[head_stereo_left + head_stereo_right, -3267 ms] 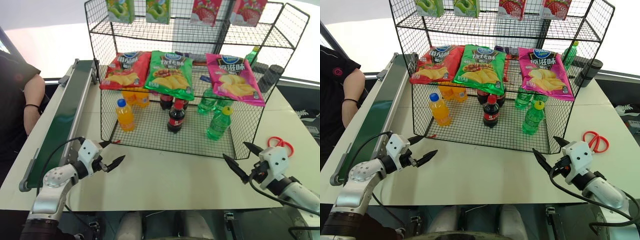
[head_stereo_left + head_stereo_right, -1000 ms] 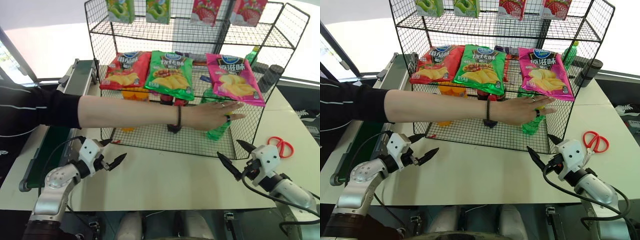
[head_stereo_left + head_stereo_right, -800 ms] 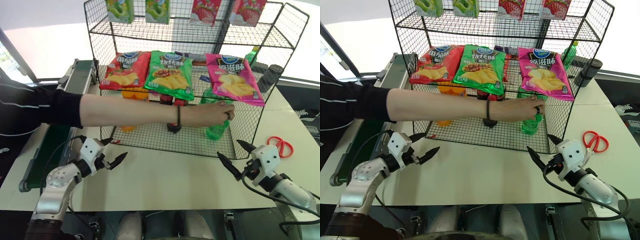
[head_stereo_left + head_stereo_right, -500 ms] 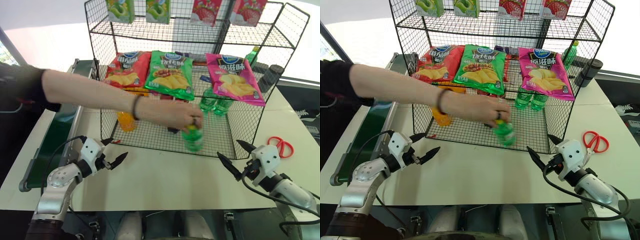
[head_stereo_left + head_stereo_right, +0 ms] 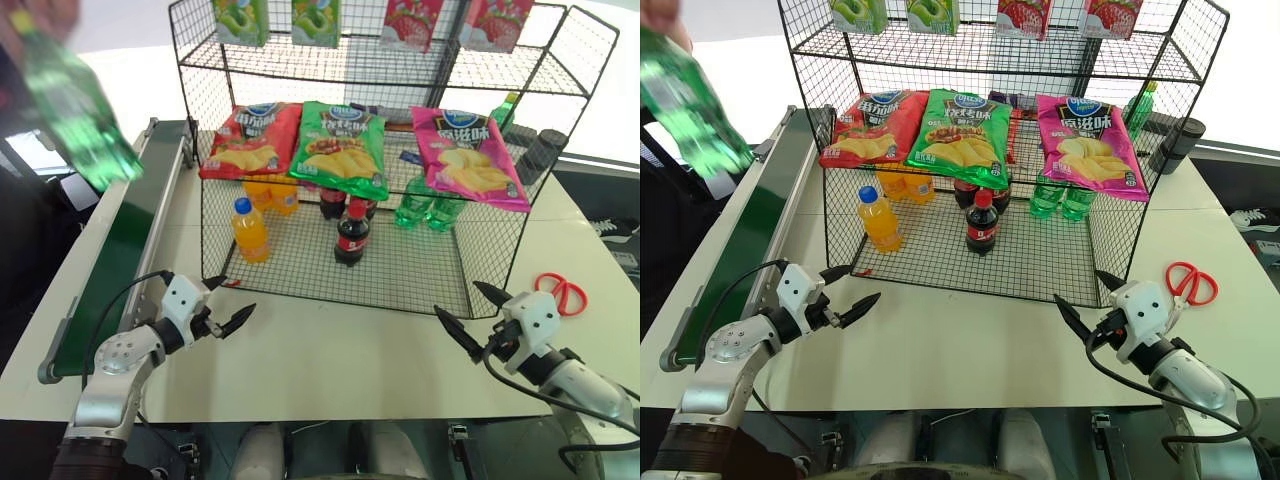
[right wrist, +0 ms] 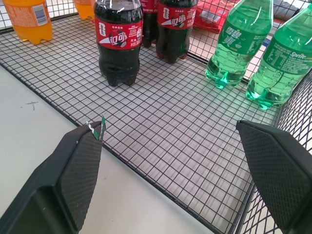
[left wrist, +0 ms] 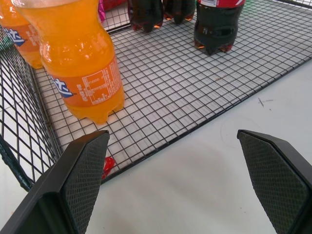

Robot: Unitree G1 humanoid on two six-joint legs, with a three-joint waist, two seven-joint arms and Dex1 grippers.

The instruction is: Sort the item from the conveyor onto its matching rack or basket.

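A person's hand (image 5: 38,12) holds the item (image 5: 75,110), a translucent green bottle, tilted in the air above the far end of the conveyor (image 5: 125,240). The dark green belt runs along the table's left side. The black wire basket (image 5: 400,272) stands in the middle, holding orange (image 7: 80,58), cola (image 6: 117,36) and green (image 6: 239,39) bottles. My left gripper (image 5: 234,298) hovers open and empty over the table, just in front of the basket's near left corner. My right gripper (image 5: 456,298) hovers open and empty off the near right corner.
Crisp bags (image 5: 340,148) lie on the slanted tier above the basket, and small cartons stand on the top tier. Red-handled scissors (image 5: 560,292) lie on the table beside my right gripper. A dark cup (image 5: 540,155) stands behind the rack.
The person's arm lifted a green bottle out of the basket and carried it to the upper left, over the conveyor. Both grippers stayed in place and open.
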